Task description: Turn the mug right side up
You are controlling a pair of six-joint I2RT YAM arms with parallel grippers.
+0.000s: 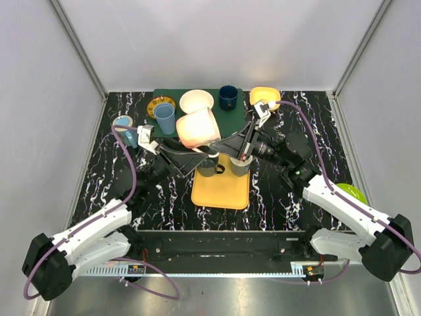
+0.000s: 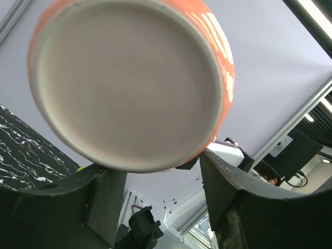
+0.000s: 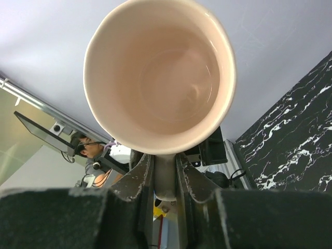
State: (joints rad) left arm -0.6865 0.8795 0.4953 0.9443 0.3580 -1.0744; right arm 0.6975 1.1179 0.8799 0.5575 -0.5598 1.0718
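Raised high toward the overhead camera, the mug (image 1: pixel 197 127) hangs in the air on its side between my two arms. It is above the far edge of the yellow tray (image 1: pixel 222 192) and touches nothing on the table. I judge myself midway through a handover from the right claw to the left: the mug is lifted, but not yet upright.

From my left wrist I see only the mug's flat base and a strip of its orange wall. My left claw (image 2: pixel 162 179) is spread wide, with its fingers (image 2: pixel 104 199) just under the base. The near one may be brushing the rim of the base, but the angle is too steep for me to say.

From my right wrist I look straight into the pale, empty mouth of the mug. My right claw (image 3: pixel 165 181) is pressed together on the handle, which drops down between the two pads, so this arm carries the weight.

Next I need to close the left claw on the mug, then open the right. I must keep the new pinch firm so the mug cannot swing about its handle. Then I lower it onto a bare spot, with the left claw holding it.
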